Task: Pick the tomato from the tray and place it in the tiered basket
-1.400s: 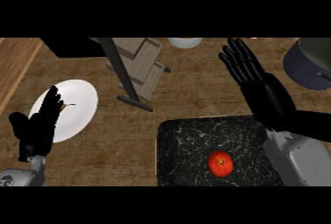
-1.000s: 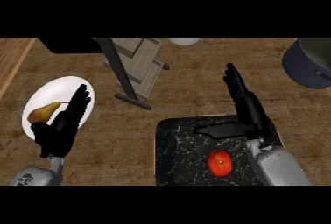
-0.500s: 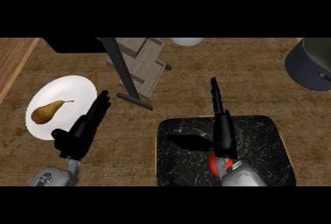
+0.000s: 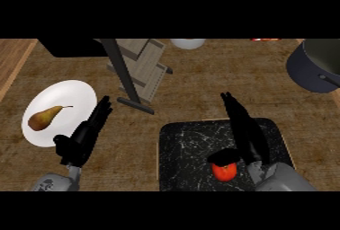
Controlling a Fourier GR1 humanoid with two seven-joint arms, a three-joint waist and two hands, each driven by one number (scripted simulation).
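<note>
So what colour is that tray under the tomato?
Black with fine white flecks, like marble; the tray shows in the head view.

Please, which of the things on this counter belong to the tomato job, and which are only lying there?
For the job:
- small red round tomato
- black speckled tray
- grey slatted tiered basket
- right hand

Lying about:
- white round plate with brown pear
- dark grey pot
- white bowl

A kitchen: wooden counter (image 4: 199, 85), pot (image 4: 317, 65), plated pear (image 4: 44, 118) (fruit).
</note>
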